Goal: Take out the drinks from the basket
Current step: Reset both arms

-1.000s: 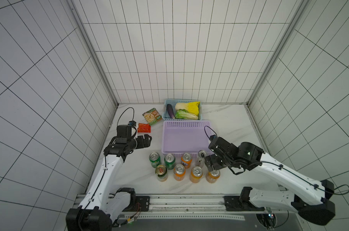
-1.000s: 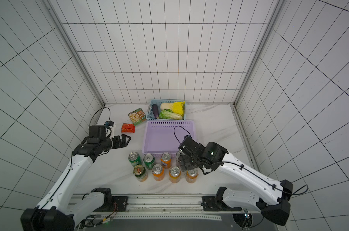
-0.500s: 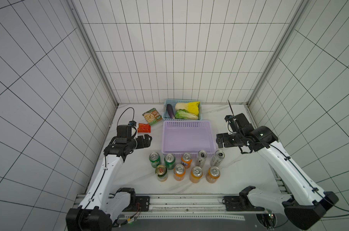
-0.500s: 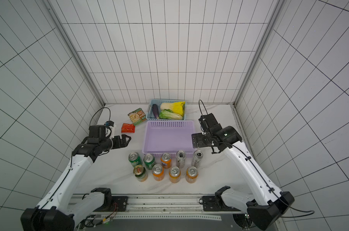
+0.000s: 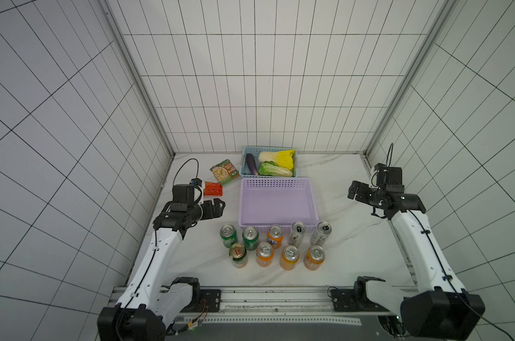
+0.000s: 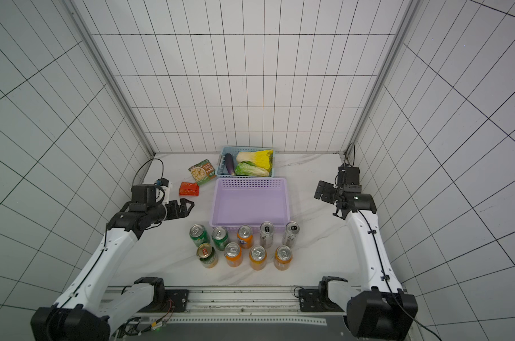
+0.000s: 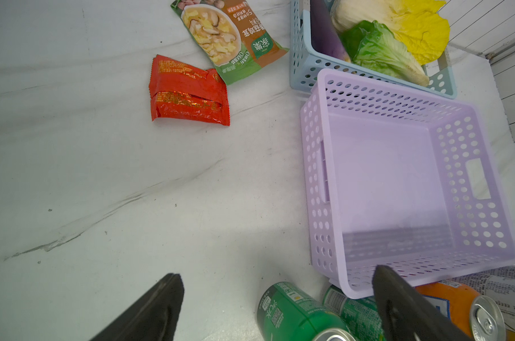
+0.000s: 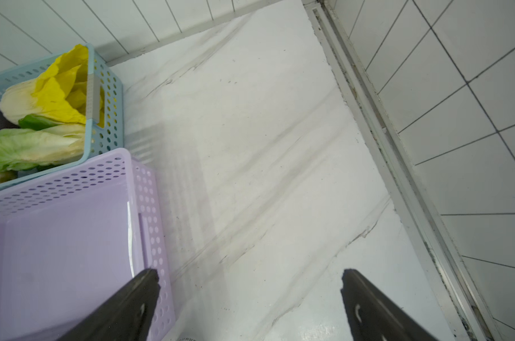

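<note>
- left wrist view chops off a green can [image 7: 291,310], orange can [image 7: 451,301] and silver can [image 7: 501,283] at the lilac basket's [image 7: 318,177] 6 o'clock
- right wrist view crops that basket and the blue basket [image 8: 111,103] too

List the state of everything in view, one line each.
Large lilac perforated plastic basket: upright, empty.
Four orange metal cans: upright on table, outside basket.
Two green metal cans: upright, outside it.
Two slim silver-white cans: upright, outside it.
Dark green can with red-gold top: upright, outside it.
Small light blue plastic basket: holds vegetables.
Red snack packet: lying flat.
Green soup packet: lying flat.
Left gripper: open, empty.
Right gripper: open, empty.
</note>
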You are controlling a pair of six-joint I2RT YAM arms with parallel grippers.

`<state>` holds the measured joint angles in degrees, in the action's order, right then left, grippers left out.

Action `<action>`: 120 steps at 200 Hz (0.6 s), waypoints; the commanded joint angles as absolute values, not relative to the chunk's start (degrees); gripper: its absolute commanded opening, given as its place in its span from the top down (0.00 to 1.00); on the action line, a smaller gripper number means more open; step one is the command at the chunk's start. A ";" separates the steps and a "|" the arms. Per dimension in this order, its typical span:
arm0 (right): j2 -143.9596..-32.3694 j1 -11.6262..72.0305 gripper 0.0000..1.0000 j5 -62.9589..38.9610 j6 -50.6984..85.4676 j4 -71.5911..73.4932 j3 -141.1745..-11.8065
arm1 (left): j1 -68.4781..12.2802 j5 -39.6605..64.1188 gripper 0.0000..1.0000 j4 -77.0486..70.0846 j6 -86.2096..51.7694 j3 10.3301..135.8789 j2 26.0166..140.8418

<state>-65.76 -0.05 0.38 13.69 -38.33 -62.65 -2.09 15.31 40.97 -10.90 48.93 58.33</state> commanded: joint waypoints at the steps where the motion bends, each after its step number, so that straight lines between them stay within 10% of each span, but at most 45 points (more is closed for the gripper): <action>1: -64.16 -3.59 0.01 0.78 15.30 -27.66 -57.56 | -1.84 15.72 0.02 40.65 -10.47 49.92 58.18; 120: -67.10 -5.10 0.01 10.56 6.33 12.63 -32.05 | -1.85 14.60 0.02 40.77 -10.59 50.01 58.27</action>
<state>-66.17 -4.54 9.23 8.54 -0.58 -36.84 -2.09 15.25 40.97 -10.92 48.93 58.33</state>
